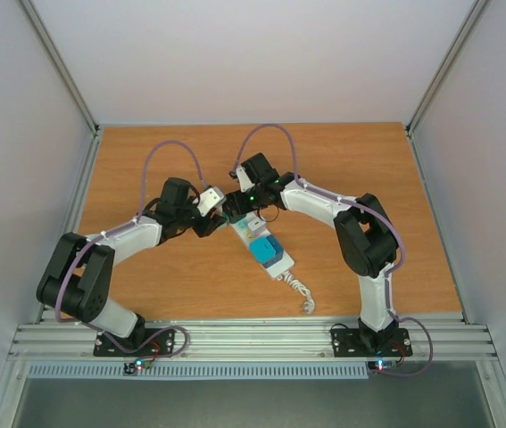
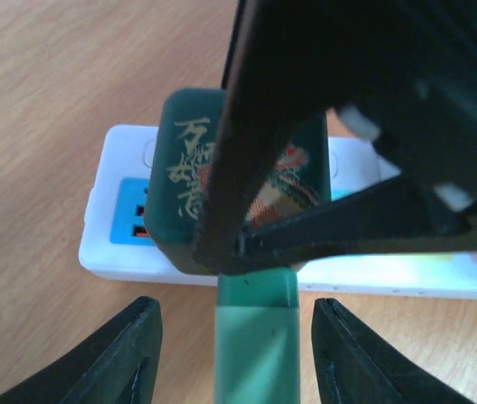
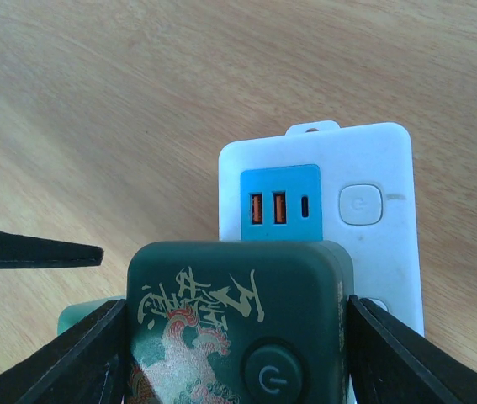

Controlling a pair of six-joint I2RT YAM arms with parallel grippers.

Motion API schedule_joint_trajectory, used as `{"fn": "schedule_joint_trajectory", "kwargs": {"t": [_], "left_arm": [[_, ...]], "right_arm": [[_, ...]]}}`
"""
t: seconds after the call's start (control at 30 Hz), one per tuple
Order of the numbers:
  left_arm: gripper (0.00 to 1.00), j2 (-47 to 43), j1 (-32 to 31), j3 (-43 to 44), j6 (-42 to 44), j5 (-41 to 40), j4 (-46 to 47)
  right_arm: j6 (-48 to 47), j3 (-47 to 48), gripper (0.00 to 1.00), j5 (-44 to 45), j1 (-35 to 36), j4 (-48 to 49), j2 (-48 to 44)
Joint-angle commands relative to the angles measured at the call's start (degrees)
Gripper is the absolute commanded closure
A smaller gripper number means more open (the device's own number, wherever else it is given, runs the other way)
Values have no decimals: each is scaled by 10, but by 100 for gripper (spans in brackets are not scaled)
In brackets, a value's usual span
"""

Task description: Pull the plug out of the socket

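The socket (image 1: 269,254) (image 2: 120,252) (image 3: 373,168), a white power strip with a blue USB panel (image 3: 278,204), lies mid-table. A dark green plug (image 3: 238,320) (image 2: 183,168) with a dragon print and a power button sits on its far end. My right gripper (image 3: 234,353) (image 1: 245,198) has one finger pressed against each side of the plug. From the left, my left gripper (image 2: 238,353) (image 1: 212,220) stands open around a pale green bar (image 2: 257,337) that juts from the plug, with gaps on both sides. In the left wrist view the right gripper's black body hides much of the plug.
The strip's curly white cord (image 1: 299,290) trails toward the near table edge. A metal rail (image 1: 253,334) runs along the near edge and grey walls close in the other three sides. One left fingertip (image 3: 53,251) shows at the left of the right wrist view.
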Motion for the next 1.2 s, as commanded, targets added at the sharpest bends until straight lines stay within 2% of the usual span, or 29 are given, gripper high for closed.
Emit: {"fn": "schedule_joint_trajectory", "kwargs": {"t": [0.0, 0.17, 0.3, 0.7, 1.17], "left_arm": [[50, -2, -5, 29, -31, 0, -12], [49, -12, -5, 12, -11, -46, -21], [49, -17, -5, -10, -2, -38, -13], [50, 7, -17, -5, 6, -44, -16], [74, -4, -18, -19, 3, -51, -21]], "right_arm": [[8, -21, 48, 22, 9, 8, 20], [8, -28, 48, 26, 9, 14, 16], [8, -28, 49, 24, 9, 16, 20], [9, -36, 50, 27, 9, 20, 20], [5, -55, 51, 47, 8, 35, 22]]}}
